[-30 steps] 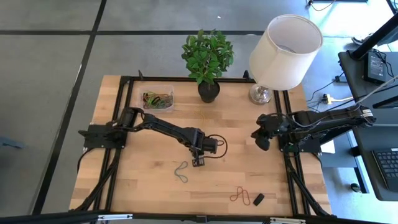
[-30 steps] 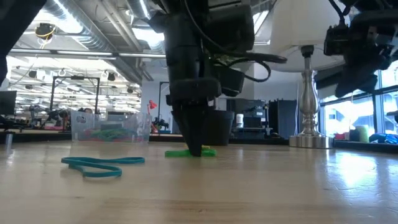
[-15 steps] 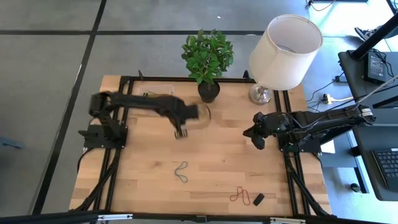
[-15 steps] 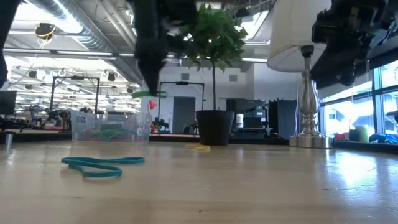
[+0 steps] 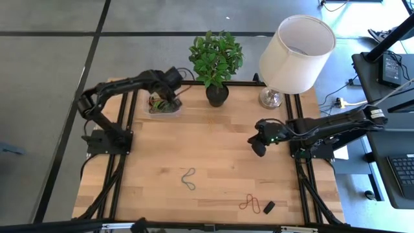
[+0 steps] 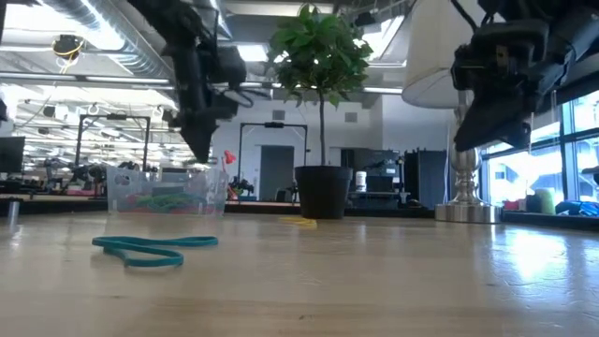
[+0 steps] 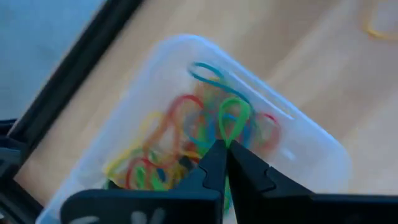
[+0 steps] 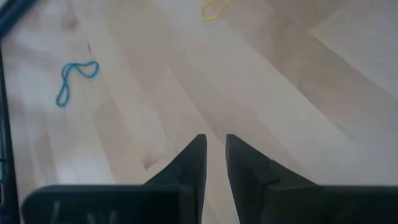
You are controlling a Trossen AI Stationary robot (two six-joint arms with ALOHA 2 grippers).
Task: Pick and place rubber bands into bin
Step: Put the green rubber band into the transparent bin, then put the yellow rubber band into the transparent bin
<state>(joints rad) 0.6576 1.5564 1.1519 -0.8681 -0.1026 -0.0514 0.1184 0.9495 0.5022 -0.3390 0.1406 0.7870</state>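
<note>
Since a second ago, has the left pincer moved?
Yes. The left pincer, shut on a green rubber band, went from mid-table, beside the teal band, to above the bin left of the plant pot.

Clear bin [image 5: 163, 105] at the worktop's far left holds mixed coloured bands [image 7: 186, 134]; a green band [image 7: 232, 118] hangs pinched above; teal [image 5: 188, 179] and red [image 5: 248, 203] bands lie near the front

Left gripper [image 7: 225, 149] raised (jaws pinched), right gripper [image 8: 215, 149] hovering, jaws slightly parted

The plant pot [image 5: 217, 95] and lamp base [image 5: 270, 98] crowd the table's far edge beside the bin [image 5: 164, 105], while the wide middle of the table [image 5: 220, 152] lies open
</note>
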